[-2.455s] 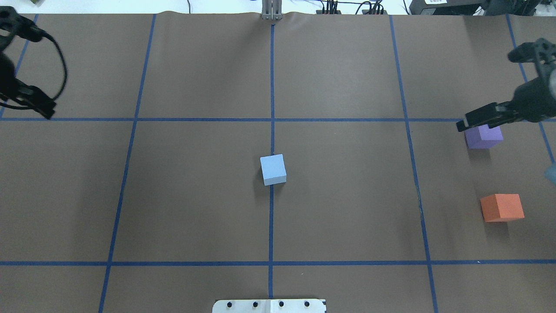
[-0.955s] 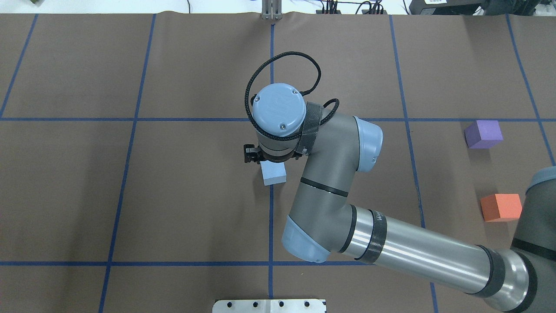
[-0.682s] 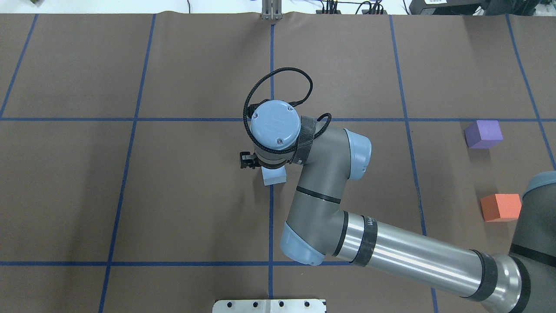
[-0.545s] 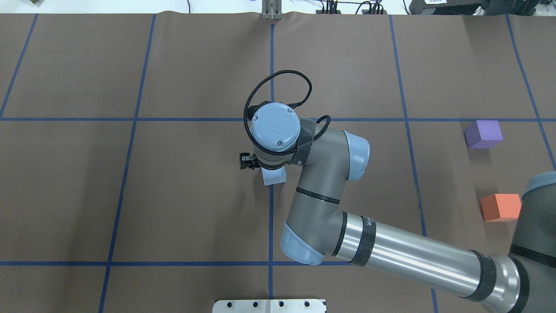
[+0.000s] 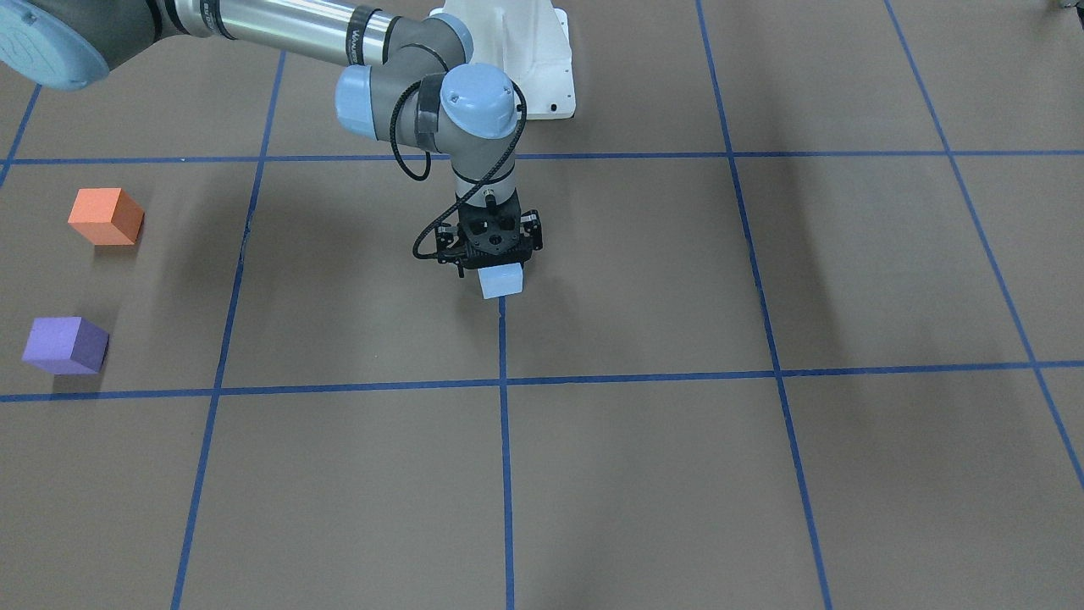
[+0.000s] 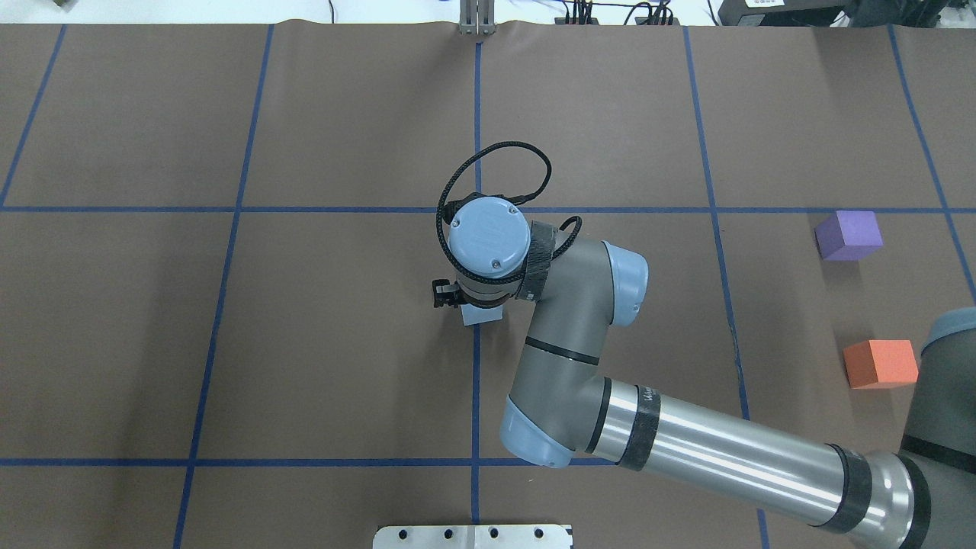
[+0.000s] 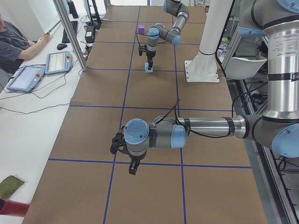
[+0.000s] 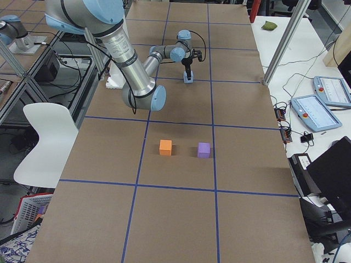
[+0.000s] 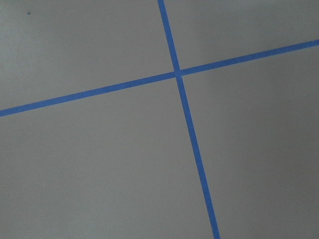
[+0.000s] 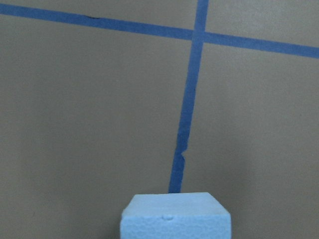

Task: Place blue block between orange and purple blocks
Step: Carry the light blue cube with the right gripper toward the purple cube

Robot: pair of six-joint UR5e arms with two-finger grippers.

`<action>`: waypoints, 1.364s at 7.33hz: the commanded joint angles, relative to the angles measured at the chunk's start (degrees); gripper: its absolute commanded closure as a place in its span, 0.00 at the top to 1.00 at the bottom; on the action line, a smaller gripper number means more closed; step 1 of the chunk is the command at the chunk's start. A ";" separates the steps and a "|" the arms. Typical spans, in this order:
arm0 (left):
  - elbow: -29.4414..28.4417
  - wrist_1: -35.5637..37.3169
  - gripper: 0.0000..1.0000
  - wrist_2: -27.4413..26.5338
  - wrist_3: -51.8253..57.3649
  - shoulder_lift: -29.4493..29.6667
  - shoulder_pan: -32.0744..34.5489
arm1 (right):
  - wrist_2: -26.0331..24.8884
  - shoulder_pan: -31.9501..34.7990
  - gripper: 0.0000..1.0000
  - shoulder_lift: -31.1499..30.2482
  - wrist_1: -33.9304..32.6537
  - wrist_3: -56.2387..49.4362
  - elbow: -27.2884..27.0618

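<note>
Right gripper point(image 5: 495, 261) is straight down over the blue block point(image 5: 501, 281). The block sits directly under the gripper body, between the jaws. I can't tell whether the fingers themselves are clamped on it or only straddling it. The wrist cam shows just the block's top edge, close in and centred. It's not off the table point(image 5: 762, 474) yet.

The left gripper point(image 7: 132, 168) shows only in the side view, so its opening is unreadable. It's nowhere near the block, and its wrist cam sees only tape lines point(image 9: 185, 107).

The targets are well away from the jaws, off to the robot's right. The orange block point(image 5: 105, 217) is on the robot's side and the purple block point(image 5: 64, 346) is further out. There's an open gap between them, and it looks about twice as wide as the blue block.

Risks from here, as I judge them:
- If the grip is shallow or off-centre, the light foam-looking block could twist or slip out on the lift.
- If the carry is too low, the bottom edge could drag on the paper and rotate the block in the jaws.
- A skewed or offset entry into the gap could shove the orange or purple block. Open jaws on release could clip a neighbour too.
- A release from height could let the block bounce or tip out of line.
- The forearm sweeps near the orange block, so a low elbow on the swing back could knock it.
</note>
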State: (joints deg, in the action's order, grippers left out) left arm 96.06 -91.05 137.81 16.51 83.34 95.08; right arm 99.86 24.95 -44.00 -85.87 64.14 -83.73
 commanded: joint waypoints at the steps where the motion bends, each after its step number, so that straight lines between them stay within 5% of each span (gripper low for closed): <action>1: 0.00 0.00 1.00 0.00 0.01 -0.02 0.02 | 0.07 -0.07 0.55 0.23 0.17 0.11 0.06; 5: 0.00 0.00 1.00 0.00 0.01 -0.02 0.02 | 0.77 0.97 0.47 -0.46 -0.26 -0.41 -2.47; 10: 0.44 -0.61 1.00 -0.70 -1.48 -0.82 -0.42 | 14.98 18.00 0.47 -23.35 -5.17 -16.18 -27.13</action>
State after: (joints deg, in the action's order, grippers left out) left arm 96.26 -91.23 137.31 15.69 82.41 94.84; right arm 111.07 38.16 -60.88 -88.81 54.50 -104.07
